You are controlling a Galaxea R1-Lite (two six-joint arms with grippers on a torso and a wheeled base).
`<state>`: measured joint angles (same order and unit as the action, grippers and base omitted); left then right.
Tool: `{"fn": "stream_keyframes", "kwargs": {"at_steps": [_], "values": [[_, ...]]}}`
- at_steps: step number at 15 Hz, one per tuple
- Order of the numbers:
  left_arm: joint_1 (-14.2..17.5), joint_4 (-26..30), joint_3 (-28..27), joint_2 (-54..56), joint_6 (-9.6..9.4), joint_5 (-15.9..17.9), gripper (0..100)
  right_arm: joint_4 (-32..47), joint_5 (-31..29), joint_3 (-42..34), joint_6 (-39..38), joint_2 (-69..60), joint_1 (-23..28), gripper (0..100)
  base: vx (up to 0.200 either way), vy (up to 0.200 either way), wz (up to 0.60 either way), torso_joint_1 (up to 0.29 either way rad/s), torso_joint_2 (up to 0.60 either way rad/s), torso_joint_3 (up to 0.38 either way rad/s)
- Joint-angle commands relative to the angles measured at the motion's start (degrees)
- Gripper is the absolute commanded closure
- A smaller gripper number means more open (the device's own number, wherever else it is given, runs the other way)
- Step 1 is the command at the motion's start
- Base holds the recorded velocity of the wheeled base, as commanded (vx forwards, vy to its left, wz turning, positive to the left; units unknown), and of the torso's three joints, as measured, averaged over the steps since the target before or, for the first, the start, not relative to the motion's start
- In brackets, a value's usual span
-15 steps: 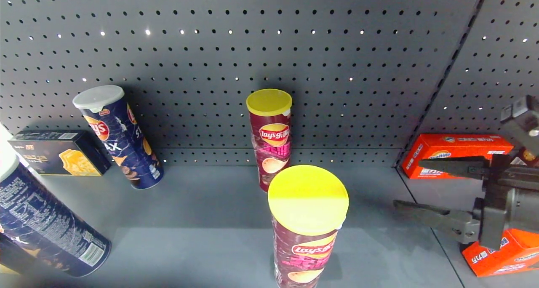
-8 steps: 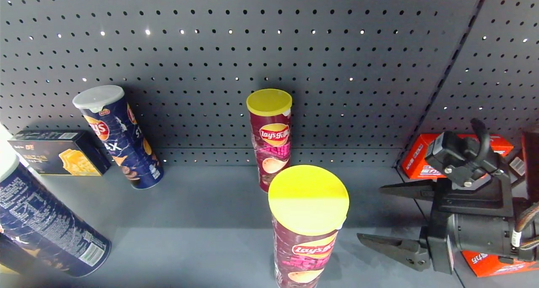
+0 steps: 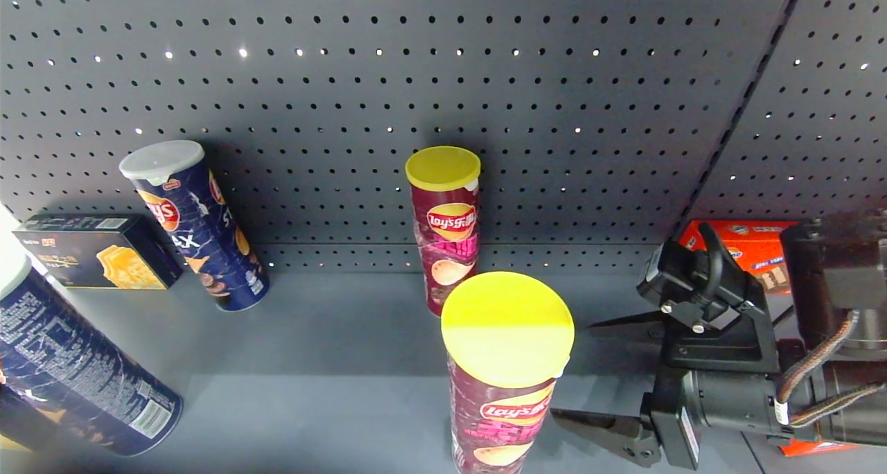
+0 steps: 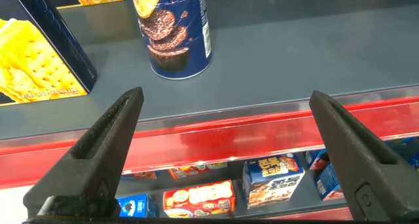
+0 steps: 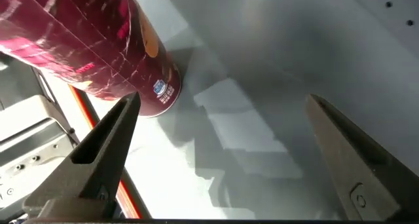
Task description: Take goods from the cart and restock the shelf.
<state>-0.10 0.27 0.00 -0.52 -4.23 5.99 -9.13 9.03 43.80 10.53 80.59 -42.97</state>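
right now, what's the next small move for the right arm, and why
Probably ease the right gripper sideways toward the front red can until the can sits between its open fingers. The gripper is empty, and the can stands just outside the gap, beside one finger, near the front edge of the shelf.

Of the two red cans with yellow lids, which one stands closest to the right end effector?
The front can, near the edge of the shelf; the open right end effector is just beside it. The other can stands back against the pegboard.
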Motion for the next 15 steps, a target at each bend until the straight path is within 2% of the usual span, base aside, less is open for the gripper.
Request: {"fn": "stream_keyframes", "kwargs": {"at_steps": [1, 15], "values": [[0.0, 0.0, 0.0, -0.1, 0.01, 0.0, 0, 0.0, 0.0, 0.1, 0.0, 1.5, -0.4, 0, 0.0, 0.0, 0.0, 0.0, 0.0, 0.0], [0.0, 0.0, 0.0, -0.1, 0.01, 0.0, 0, -0.1, -0.3, 0.8, 0.0, 4.3, -3.5, 0, 0.0, 0.0, 0.0, 0.0, 0.0, 0.0]]}}
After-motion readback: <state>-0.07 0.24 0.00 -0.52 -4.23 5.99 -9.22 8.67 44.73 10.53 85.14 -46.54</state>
